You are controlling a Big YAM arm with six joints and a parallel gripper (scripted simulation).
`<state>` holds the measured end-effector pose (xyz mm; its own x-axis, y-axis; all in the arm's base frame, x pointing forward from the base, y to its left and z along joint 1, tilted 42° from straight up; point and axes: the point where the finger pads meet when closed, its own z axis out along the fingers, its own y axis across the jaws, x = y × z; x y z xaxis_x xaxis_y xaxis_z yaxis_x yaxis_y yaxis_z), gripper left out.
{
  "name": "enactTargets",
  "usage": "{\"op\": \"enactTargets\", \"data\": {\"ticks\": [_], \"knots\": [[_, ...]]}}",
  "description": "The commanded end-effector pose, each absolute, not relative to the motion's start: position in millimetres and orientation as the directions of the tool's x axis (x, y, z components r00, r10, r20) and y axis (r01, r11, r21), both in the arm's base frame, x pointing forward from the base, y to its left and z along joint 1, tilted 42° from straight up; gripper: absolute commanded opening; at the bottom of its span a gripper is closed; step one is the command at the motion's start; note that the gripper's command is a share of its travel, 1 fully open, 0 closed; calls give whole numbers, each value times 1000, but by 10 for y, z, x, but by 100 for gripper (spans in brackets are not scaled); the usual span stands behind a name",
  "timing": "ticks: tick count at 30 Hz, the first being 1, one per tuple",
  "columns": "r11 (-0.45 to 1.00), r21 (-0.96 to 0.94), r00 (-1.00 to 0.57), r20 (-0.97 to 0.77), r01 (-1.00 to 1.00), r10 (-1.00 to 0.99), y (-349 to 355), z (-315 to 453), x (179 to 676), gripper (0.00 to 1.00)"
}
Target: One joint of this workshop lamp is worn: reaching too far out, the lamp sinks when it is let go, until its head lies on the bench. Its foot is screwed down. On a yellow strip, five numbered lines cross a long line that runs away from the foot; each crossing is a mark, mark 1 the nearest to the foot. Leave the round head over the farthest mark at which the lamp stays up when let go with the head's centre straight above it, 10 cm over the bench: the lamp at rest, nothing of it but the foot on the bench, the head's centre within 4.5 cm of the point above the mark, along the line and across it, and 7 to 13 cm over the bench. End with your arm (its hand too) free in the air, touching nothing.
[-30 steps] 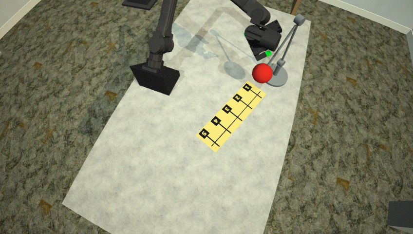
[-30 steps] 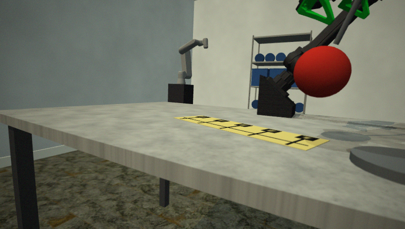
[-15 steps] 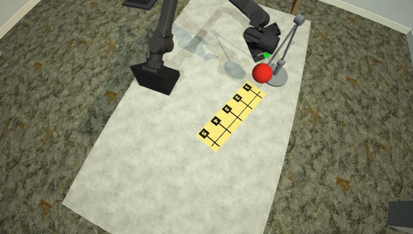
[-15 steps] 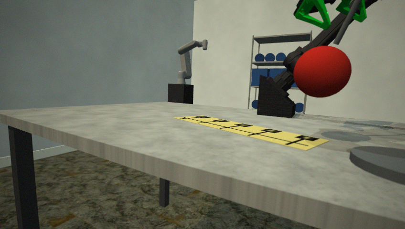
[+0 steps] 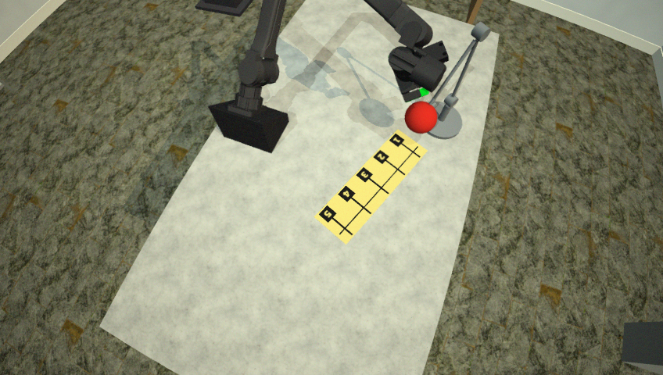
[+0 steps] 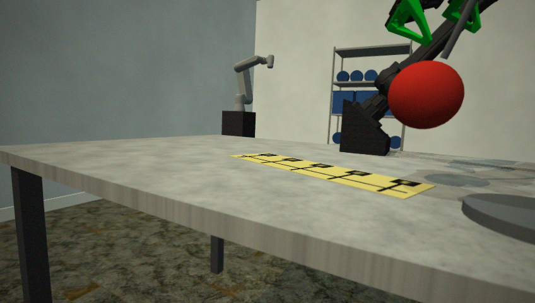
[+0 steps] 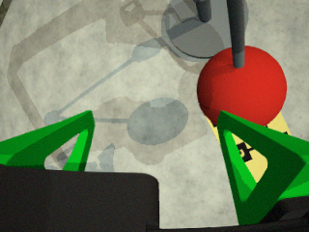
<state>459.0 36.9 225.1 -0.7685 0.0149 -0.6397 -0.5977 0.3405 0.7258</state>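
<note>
The lamp's round red head (image 5: 421, 117) hangs in the air on its thin grey arm (image 5: 453, 65), close to the grey round foot (image 5: 445, 126). It also shows in the side view (image 6: 425, 94), well above the bench, and in the wrist view (image 7: 242, 85). The yellow strip (image 5: 370, 187) runs away from the foot, and the head hangs near its mark 1 end (image 5: 413, 151). My gripper (image 7: 155, 117) is open and empty above the head, its green fingers (image 6: 431, 20) both on one side of the lamp's arm, apart from the head.
My arm's black base (image 5: 249, 123) stands at the bench's far left. The lamp's elbow joint (image 5: 480, 32) rises near the bench's back right corner. A grey arm (image 6: 245, 86) and a shelf (image 6: 370, 93) stand beyond the bench.
</note>
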Motion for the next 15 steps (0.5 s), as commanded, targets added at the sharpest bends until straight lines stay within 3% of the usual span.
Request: {"op": "enactTargets", "data": {"ticks": [1, 15], "knots": [[344, 735, -775, -631, -584, 35, 301, 2346, 4653, 100], [332, 768, -804, -592, -547, 44, 313, 2287, 4612, 100]]}}
